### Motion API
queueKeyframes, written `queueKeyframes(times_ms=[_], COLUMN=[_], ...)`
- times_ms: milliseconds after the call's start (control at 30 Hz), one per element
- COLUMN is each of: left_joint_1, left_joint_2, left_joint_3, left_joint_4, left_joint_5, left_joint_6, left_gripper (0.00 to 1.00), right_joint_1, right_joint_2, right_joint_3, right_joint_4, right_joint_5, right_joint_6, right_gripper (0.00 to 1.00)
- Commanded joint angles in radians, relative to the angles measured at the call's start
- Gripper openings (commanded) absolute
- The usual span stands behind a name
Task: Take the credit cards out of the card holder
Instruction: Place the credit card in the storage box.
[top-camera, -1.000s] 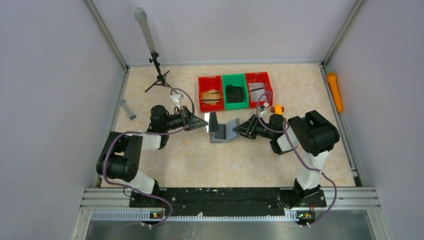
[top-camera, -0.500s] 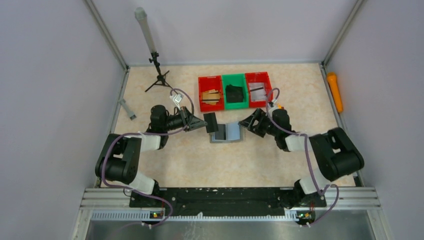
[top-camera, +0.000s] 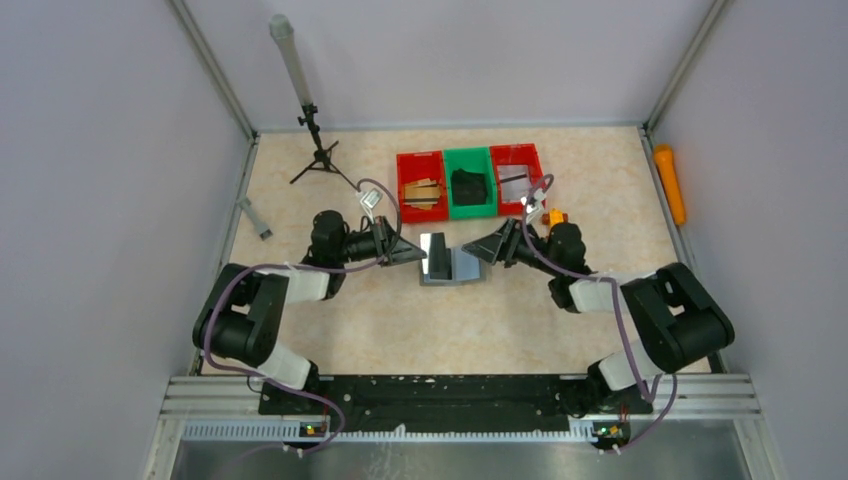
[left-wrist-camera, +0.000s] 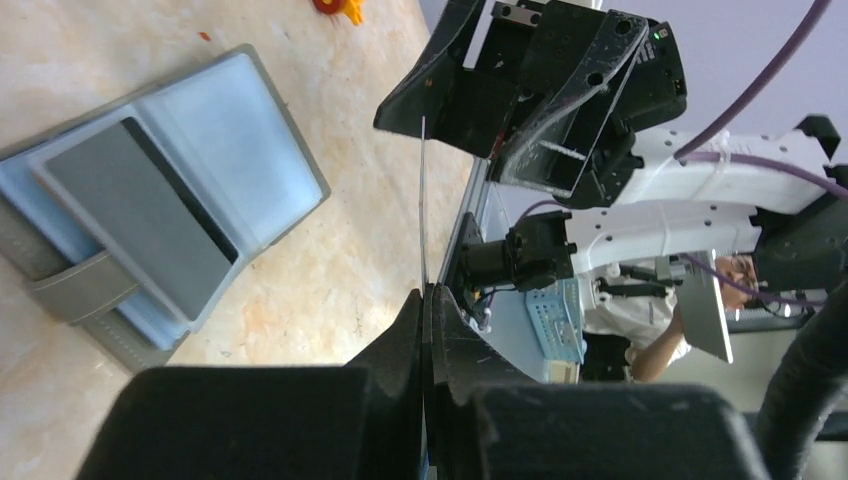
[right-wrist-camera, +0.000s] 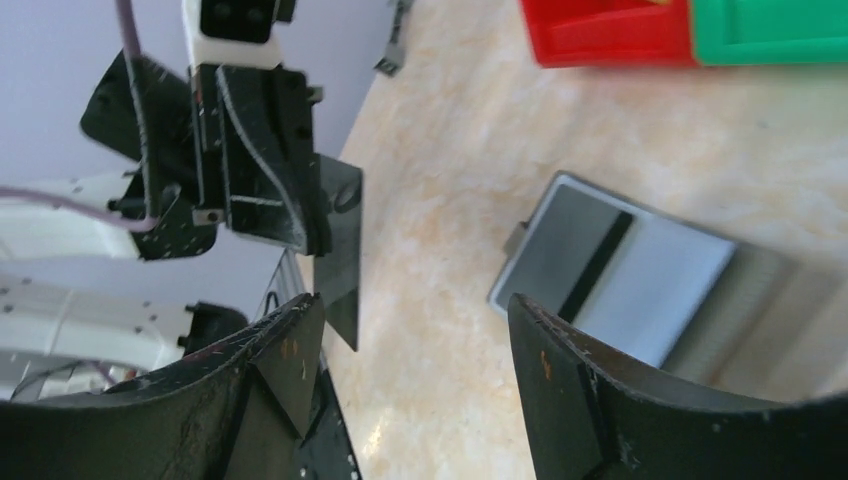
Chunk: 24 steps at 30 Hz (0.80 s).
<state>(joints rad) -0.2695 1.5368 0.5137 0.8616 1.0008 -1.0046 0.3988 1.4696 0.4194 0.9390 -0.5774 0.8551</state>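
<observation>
**Left gripper (left-wrist-camera: 425, 300) clamped on one card; holder open beneath**

Item 1, left gripper. Fingers pinched tight on a single credit card (top-camera: 436, 252). The card is held on edge, lifted off the table, over the nine o'clock side of the card holder (top-camera: 460, 270).

Item 2, right gripper (right-wrist-camera: 412, 310). Fingers spread wide with nothing between them. It comes in from the three o'clock side of the holder, and one finger is just beside a corner of the lifted card. I cannot tell whether they touch.

Item 3, card holder. Grey, lying flat and unfolded at the middle of the table, silvery-blue pockets facing up, strap tab on one edge. Neither gripper touches it.

Item 4, second card (left-wrist-camera: 135, 215). Dark, with a black stripe, tucked in one pocket of the holder. Whether others lie under it cannot be seen.

Item 5, three bins (top-camera: 469, 183), red, green and red, in a row at twelve o'clock from the holder. Contents are unclear.

Status: partly done, by my reckoning. One card is out but not yet set down anywhere. At least one more is waiting in the pocket to be drawn out.
</observation>
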Motion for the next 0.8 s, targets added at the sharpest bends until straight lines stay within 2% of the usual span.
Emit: queueKeyframes(times_ms=[0, 167, 400, 567, 700, 767], left_joint_1=[-0.041, -0.08, -0.084, -0.084, -0.085, -0.085], left_joint_2=[0.017, 0.032, 0.026, 0.023, 0.023, 0.023], left_joint_3=[0.053, 0.069, 0.07, 0.069, 0.069, 0.07], left_joint_4=[0.091, 0.108, 0.111, 0.111, 0.111, 0.11], left_joint_5=[0.045, 0.059, 0.063, 0.064, 0.063, 0.063], left_joint_6=[-0.012, -0.019, -0.018, -0.015, -0.015, -0.013], left_gripper=[0.0, 0.0, 0.0, 0.0, 0.0, 0.02], right_joint_1=[0.044, 0.062, 0.08, 0.081, 0.083, 0.083], right_joint_2=[0.05, 0.088, 0.161, 0.195, 0.192, 0.187], right_joint_3=[0.014, 0.022, 0.049, 0.055, 0.057, 0.058], right_joint_4=[0.246, 0.316, 0.426, 0.472, 0.453, 0.432], right_joint_5=[-0.142, -0.183, -0.251, -0.269, -0.266, -0.259], right_joint_6=[0.047, 0.084, 0.146, 0.179, 0.172, 0.156], right_gripper=[0.68, 0.62, 0.42, 0.32, 0.11, 0.04])
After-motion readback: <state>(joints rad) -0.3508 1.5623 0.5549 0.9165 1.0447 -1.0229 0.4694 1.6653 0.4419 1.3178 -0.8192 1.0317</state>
